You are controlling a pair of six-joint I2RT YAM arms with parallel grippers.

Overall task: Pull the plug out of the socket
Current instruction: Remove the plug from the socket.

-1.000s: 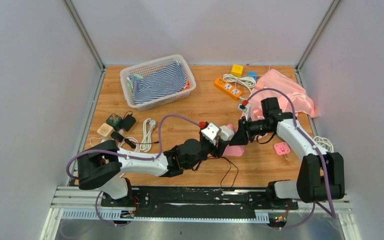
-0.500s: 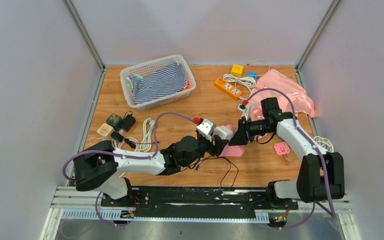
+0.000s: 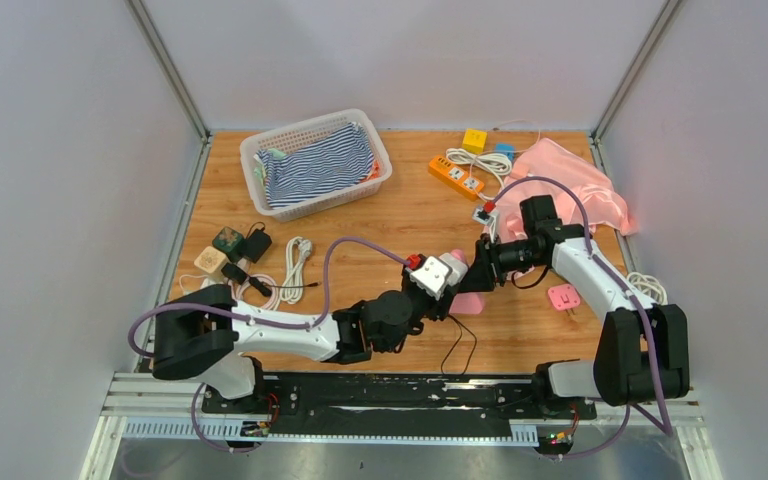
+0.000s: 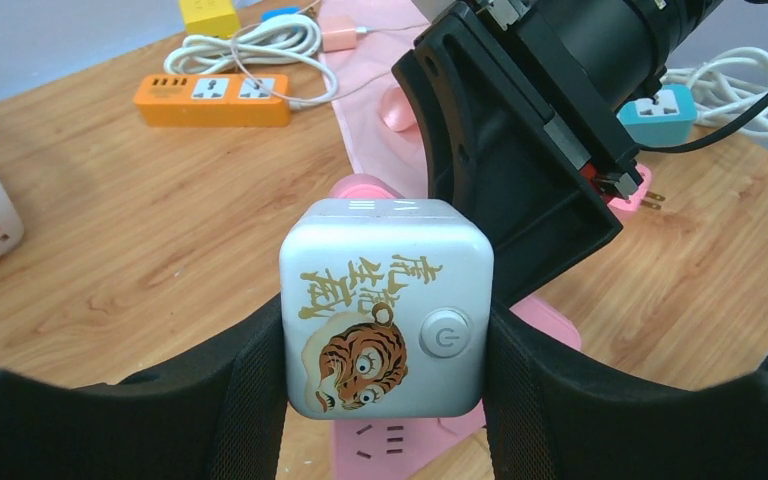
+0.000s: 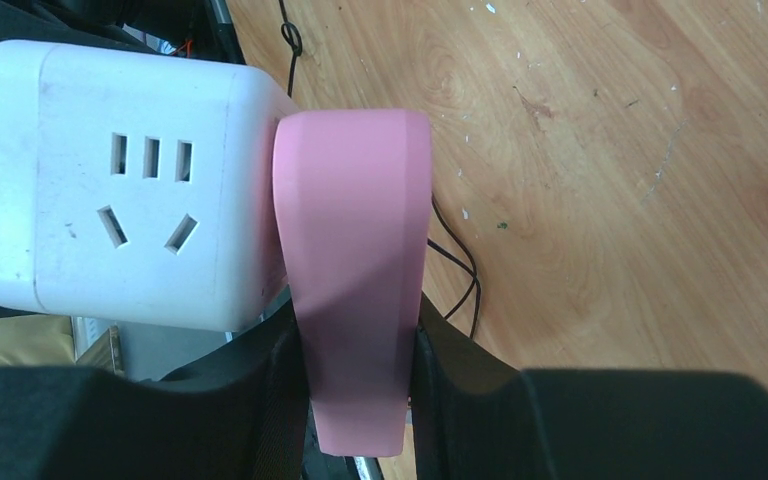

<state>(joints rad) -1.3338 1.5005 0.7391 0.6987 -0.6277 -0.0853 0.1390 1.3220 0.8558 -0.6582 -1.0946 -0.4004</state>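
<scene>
White glossy plastic makes the plug, a cube with a tiger print. Your left hand is clamped on two opposite faces of it, in the lower middle of the left wrist view. The pink piece pressed against another face I take for the socket. Your right hand is closed on its flat body, at the bottom centre of the right wrist view. In the top view the two parts meet just right of centre. They hang above the counter.

Both parts look rigid and light, so I expect no bending and little weight to carry. The resistance should come from the pins, which are hidden, so I cannot say how deep they sit. The cube has a smooth skin and may slide between the pads. Keep the hold on the middle of the faces, away from the rounded edges. Hold the socket on its wide flat sides, close to the cube. Then pull straight away from that face, without twisting, so that the pins do not jam.
</scene>
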